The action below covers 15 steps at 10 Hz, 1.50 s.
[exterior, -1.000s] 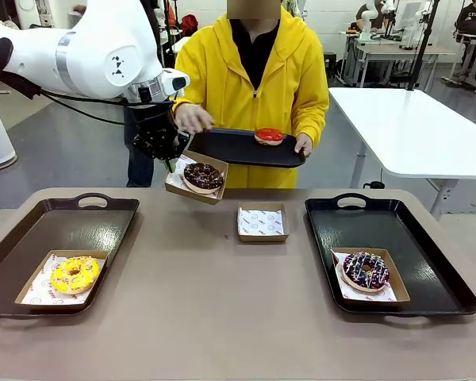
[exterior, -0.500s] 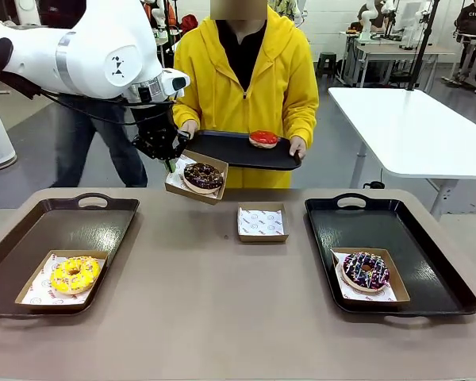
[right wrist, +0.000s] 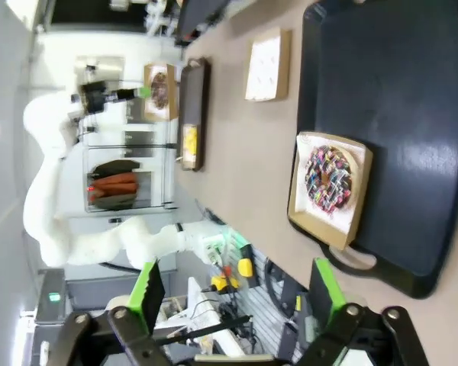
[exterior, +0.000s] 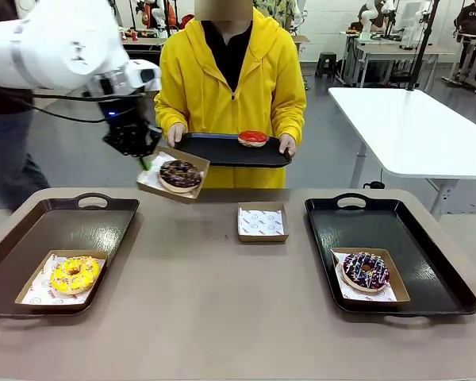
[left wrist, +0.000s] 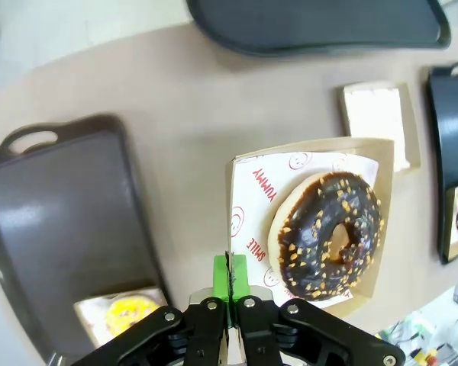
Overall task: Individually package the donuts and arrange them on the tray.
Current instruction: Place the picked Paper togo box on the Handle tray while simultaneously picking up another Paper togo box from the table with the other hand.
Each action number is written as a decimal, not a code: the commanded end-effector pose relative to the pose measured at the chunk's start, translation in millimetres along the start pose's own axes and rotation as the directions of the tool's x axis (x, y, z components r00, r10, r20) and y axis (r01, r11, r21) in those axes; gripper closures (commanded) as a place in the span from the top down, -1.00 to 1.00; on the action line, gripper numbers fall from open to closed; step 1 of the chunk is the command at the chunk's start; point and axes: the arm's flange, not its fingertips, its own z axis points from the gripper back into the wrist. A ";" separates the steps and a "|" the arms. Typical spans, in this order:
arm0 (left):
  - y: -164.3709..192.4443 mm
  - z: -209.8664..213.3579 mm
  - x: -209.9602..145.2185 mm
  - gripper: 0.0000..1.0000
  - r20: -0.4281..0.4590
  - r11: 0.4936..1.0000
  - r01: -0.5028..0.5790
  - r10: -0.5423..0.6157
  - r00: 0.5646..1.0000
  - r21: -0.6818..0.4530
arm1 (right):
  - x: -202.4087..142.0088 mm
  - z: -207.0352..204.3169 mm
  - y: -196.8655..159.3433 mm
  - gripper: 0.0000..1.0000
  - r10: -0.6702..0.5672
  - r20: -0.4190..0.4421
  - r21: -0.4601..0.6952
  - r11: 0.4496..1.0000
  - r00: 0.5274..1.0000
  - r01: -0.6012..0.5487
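Box (exterior: pixel 153 180) holding chocolate donut (exterior: pixel 180 175) hangs, apparently tilted, from left pincer (left wrist: pixel 229 276).

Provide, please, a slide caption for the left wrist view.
Left gripper shut on the rim of a box with the chocolate donut, above the table.

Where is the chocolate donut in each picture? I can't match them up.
Front view: the chocolate-brown ring donut sits left of centre, in a cardboard box held by the left hand.
Left wrist view: the donut is right of centre.
Right wrist view: the donut is small, upper left.
Shared landmark: the empty paper-lined box on the table.
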 end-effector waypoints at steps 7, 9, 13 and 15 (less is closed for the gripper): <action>133.9 3.9 -78.3 -0.98 -0.088 0.964 -0.258 0.263 0.961 0.061 | 65.3 -186.3 105.1 1.00 0.094 -0.098 -0.420 0.899 0.991 -0.127; 145.2 -3.2 -76.4 -0.98 -0.093 0.955 -0.288 0.294 0.951 0.069 | 64.2 -198.7 101.8 1.00 0.087 -0.126 -0.389 0.912 0.988 -0.130; 142.6 3.2 -73.6 -0.98 -0.107 0.969 -0.241 0.246 0.963 0.060 | 66.6 -193.0 111.2 1.00 0.115 -0.118 -0.390 0.908 0.986 -0.153; 142.6 3.2 -73.6 -0.98 -0.107 0.969 -0.241 0.246 0.963 0.060 | 66.6 -193.0 111.2 1.00 0.115 -0.118 -0.390 0.908 0.986 -0.153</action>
